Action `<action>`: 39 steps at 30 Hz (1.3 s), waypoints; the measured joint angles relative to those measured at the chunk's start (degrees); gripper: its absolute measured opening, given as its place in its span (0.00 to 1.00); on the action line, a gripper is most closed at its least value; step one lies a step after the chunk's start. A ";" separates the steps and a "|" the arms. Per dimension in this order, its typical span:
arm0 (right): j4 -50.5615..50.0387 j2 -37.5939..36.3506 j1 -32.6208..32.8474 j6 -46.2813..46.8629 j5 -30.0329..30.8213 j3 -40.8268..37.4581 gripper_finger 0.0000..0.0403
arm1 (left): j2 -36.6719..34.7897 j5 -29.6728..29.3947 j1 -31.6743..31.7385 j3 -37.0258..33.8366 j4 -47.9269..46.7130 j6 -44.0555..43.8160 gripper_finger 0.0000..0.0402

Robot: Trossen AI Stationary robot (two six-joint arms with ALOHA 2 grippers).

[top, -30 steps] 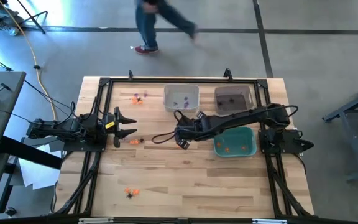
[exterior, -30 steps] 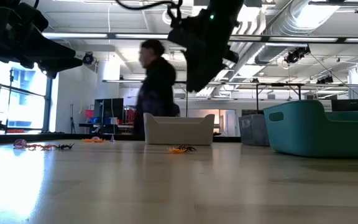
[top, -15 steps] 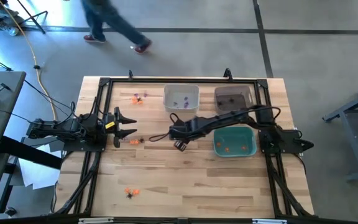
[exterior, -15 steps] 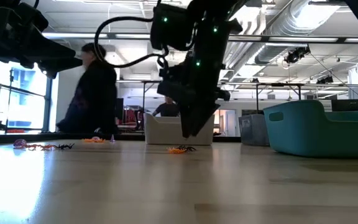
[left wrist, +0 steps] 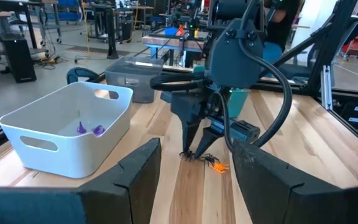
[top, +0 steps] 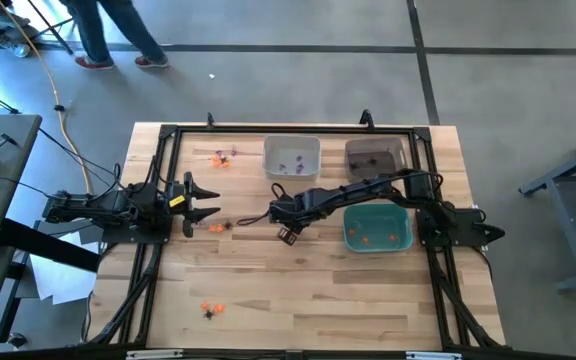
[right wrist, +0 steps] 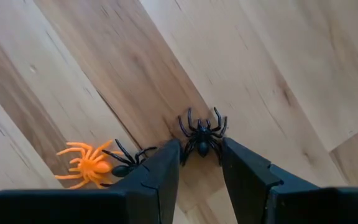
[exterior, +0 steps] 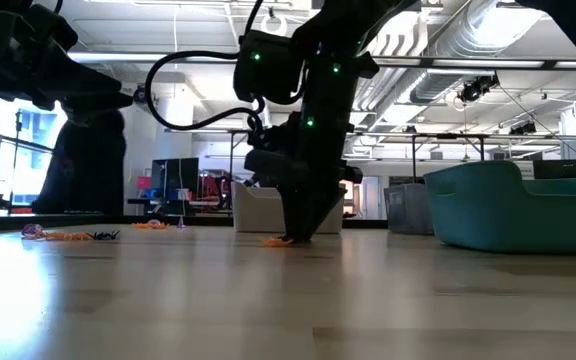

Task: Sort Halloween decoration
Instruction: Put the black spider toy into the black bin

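- Right gripper (right wrist: 199, 163) is down at mid-table, fingers parted around a black spider (right wrist: 202, 135), not closed on it.
- An orange spider (right wrist: 87, 164) lies just beside.
- Left gripper (top: 203, 201) waits part open at the table's left.

My wooden counter (top: 298, 290) carries a white bin (top: 291, 157), a grey bin (top: 375, 158) and a teal bin (top: 377, 228). A black spider (right wrist: 202, 137) lies on the boards between my right end effector (right wrist: 197, 163) fingers, an orange spider (right wrist: 87, 165) just beside them.
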 joint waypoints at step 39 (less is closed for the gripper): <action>-12.60 -13.21 0.26 0.55 11.80 -0.44 0.00 | 0.00 0.00 0.02 0.02 0.00 0.02 0.46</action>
